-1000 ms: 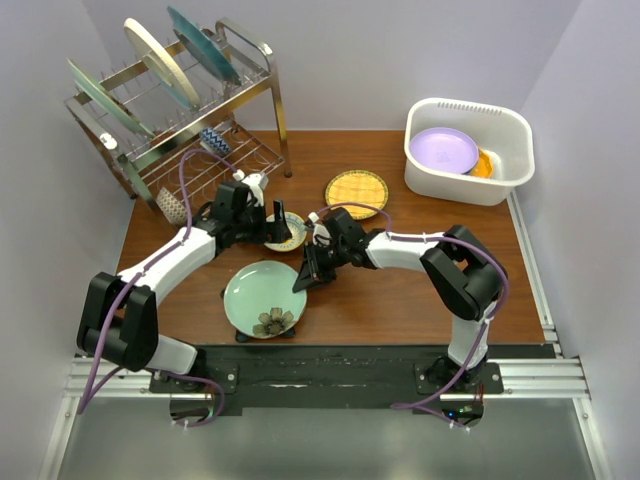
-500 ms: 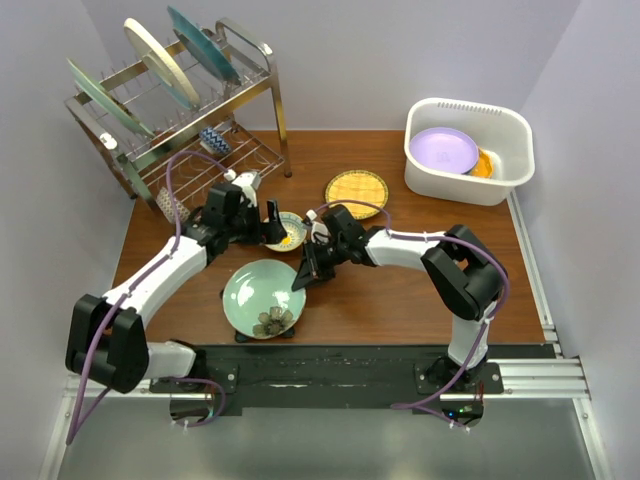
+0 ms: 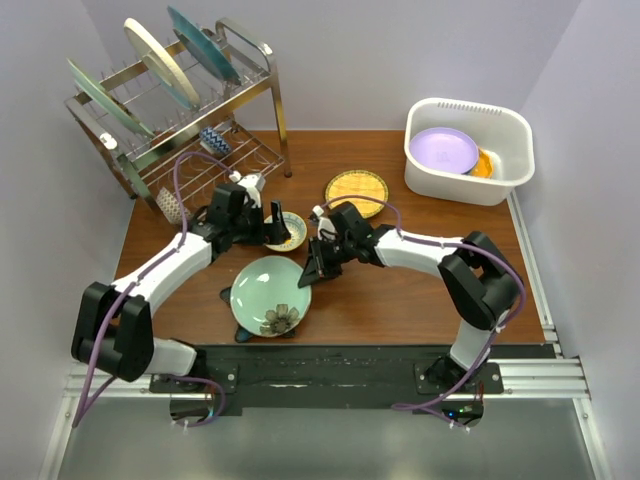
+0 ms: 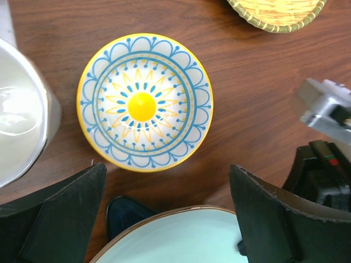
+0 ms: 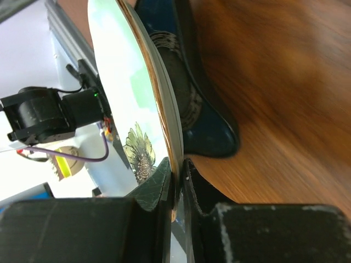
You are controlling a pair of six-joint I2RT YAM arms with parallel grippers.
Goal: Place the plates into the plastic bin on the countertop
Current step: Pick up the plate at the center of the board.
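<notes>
A mint green plate [image 3: 268, 293] with a flower print is held tilted near the front of the countertop [image 3: 400, 300], over a dark-blue star-shaped plate [image 5: 205, 129]. My right gripper [image 3: 306, 270] is shut on the mint plate's right rim [image 5: 159, 93], one finger above and one below [image 5: 178, 178]. My left gripper [image 3: 266, 226] hangs open over the wood just short of a small white bowl [image 4: 144, 102] with a yellow centre, nothing between its fingers [image 4: 167, 171]. The plastic bin [image 3: 515, 150] at the back right holds a lavender plate [image 3: 443, 150] and an orange one [image 3: 484, 165].
A yellow woven-pattern plate [image 3: 356, 193] lies behind my right gripper. A metal wire dish rack [image 3: 215, 150] stands at the back left with several plates upright in it. A metal cup [image 4: 22, 115] sits left of the bowl.
The right jaws have closed tighter on the mint plate's rim, and that arm's elbow has swung right. The left gripper has shifted slightly near the bowl, still open.
</notes>
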